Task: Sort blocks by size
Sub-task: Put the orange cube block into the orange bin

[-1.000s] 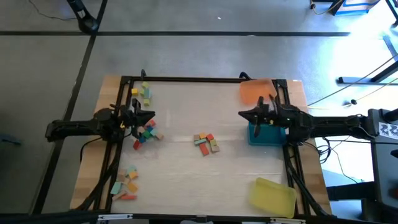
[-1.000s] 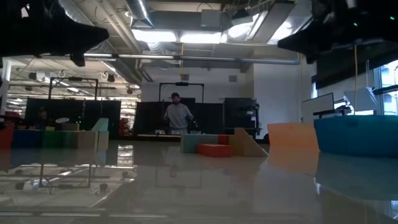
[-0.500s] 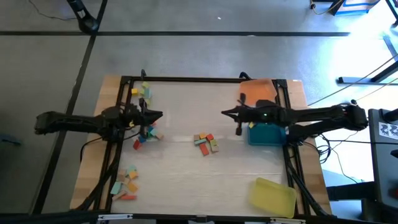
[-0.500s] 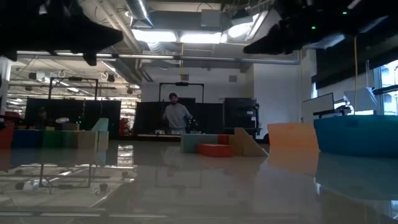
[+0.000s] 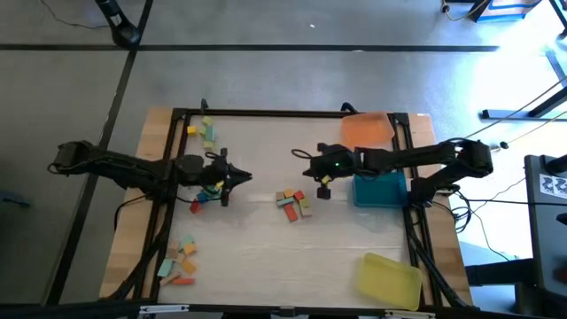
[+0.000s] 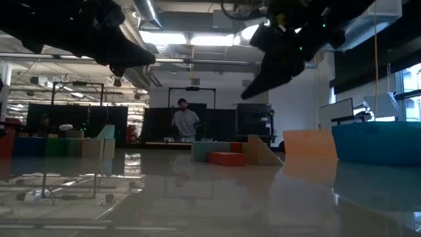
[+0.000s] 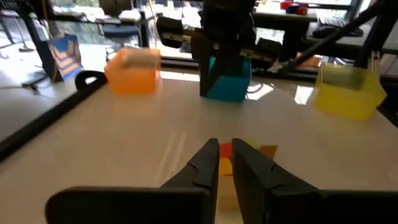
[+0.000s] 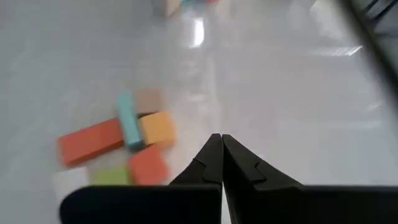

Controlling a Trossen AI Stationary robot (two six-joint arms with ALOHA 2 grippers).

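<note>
Both arms have reached inward toward the middle blocks (image 5: 293, 203), their jaws together and empty.

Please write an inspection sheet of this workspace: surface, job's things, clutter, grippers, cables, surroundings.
Surface: pale table, framed by dark rails.
Job's things: blocks in four groups: centre cluster, far-left group, near-left group, group under left arm.
Clutter: orange tray, blue tray, yellow tray along the right side.
Grippers: left gripper shut, empty; right gripper shut, empty, above the table near the centre cluster.
Cables: cables on the floor at right.
Surroundings: a person stands far behind.
</note>
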